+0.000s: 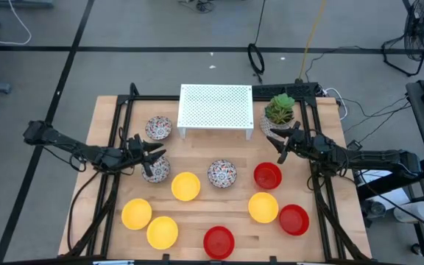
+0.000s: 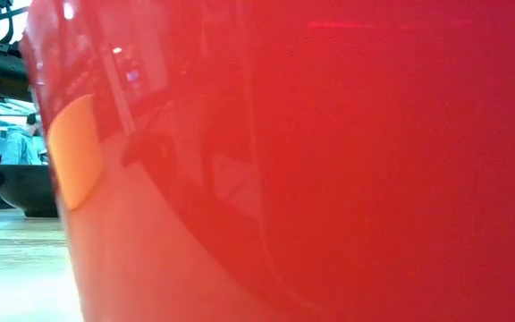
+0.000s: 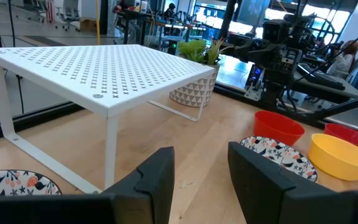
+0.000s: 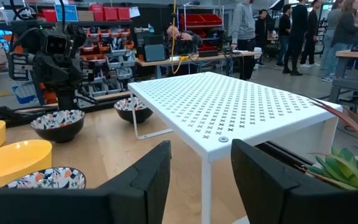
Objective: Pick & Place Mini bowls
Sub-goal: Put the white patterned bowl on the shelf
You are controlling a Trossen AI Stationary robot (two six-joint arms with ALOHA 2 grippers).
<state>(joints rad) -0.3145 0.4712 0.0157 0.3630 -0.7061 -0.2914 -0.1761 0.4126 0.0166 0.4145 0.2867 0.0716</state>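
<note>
No readable text, label or number shows anywhere.

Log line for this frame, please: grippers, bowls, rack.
left gripper: open, empty, beside patterned bowl | right gripper: open, empty, near red bowl | white rack: nothing on top | bowls all on table

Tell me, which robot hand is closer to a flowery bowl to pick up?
Probably the left hand. It hovers open right between two patterned bowls and. The right hand is open too, but it sits by the potted plant and a red bowl.
</note>
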